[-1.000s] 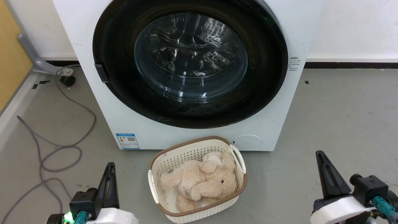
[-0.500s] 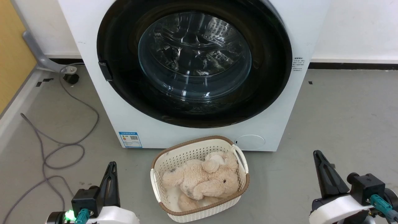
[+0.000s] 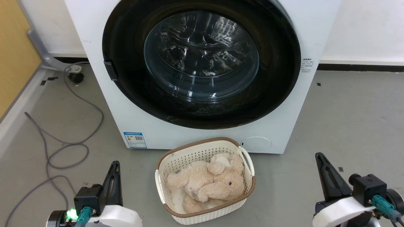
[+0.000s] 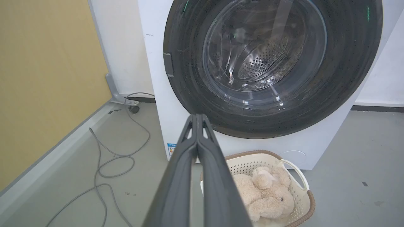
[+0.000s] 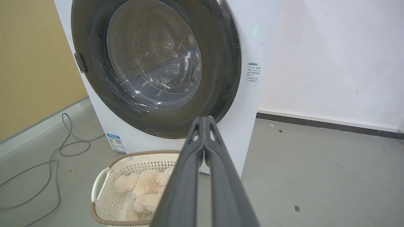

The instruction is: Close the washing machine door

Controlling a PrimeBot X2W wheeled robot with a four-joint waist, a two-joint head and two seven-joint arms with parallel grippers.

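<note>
The washing machine door [image 3: 202, 63] looks flush, so my left pincer [image 3: 115, 164] and right pincer [image 3: 318, 156] idle low, fingers pressed together.

Black fingers [image 3: 114, 183], white cuffs [image 3: 334, 210], maybe plugs [image 3: 380, 202]

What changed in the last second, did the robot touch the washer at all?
Just the camera moved: the whole head view drifted slightly rightward. Nothing was grabbed or released. The washing machine door stays shut on the washing machine, the left gripper and right gripper stay low, shut and empty, and the plush toy still lies in the basket.
</note>
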